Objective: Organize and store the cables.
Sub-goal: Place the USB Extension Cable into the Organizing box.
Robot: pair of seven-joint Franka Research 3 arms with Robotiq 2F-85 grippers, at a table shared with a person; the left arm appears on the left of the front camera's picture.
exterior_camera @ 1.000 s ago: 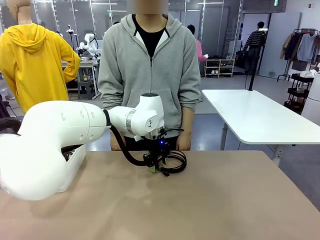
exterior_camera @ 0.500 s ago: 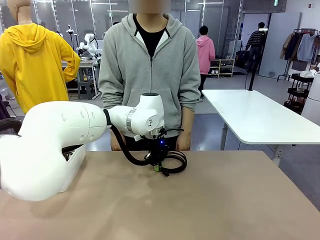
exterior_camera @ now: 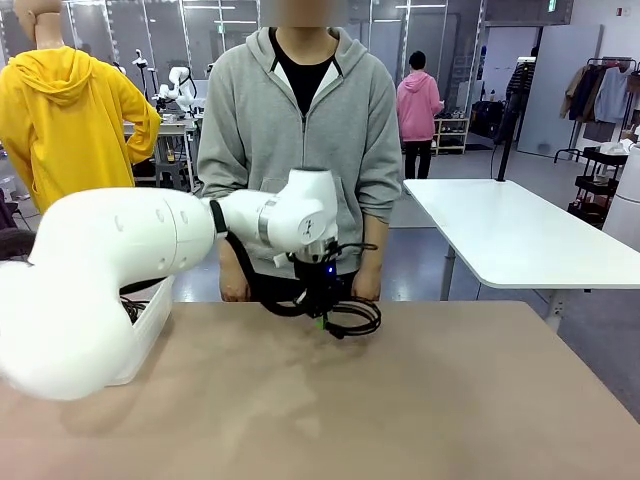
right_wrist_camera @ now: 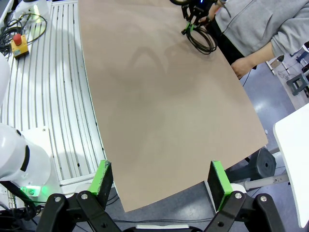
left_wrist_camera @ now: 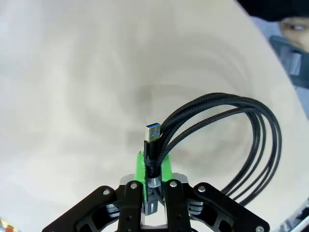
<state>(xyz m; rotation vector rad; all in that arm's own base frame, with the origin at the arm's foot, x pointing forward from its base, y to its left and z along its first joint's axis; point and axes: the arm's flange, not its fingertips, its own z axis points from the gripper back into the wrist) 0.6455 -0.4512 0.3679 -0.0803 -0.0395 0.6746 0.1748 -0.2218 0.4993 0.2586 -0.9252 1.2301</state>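
A coil of black braided cable (left_wrist_camera: 241, 140) with a blue-tipped USB plug (left_wrist_camera: 152, 133) is pinched between the green pads of my left gripper (left_wrist_camera: 153, 166), which is shut on it beside the plug. In the front view that gripper (exterior_camera: 320, 318) points down at the far middle of the table, and the cable coil (exterior_camera: 354, 318) hangs to its right, close over the tabletop. My right gripper (right_wrist_camera: 160, 179) is open with nothing between its fingers, off the table's near right edge. From there the cable coil (right_wrist_camera: 203, 41) looks small and far away.
A white bin (exterior_camera: 150, 325) stands at the table's left behind my left arm, with dark cords (exterior_camera: 131, 310) showing inside. A person in a grey hoodie (exterior_camera: 300, 150) stands at the far edge, hands near the table. A red stop button (right_wrist_camera: 18, 38) lies on the slatted floor.
My left arm has risen and shifted a little right. The coil went up with it. The jaws loosened briefly and closed again. The right gripper has not moved.
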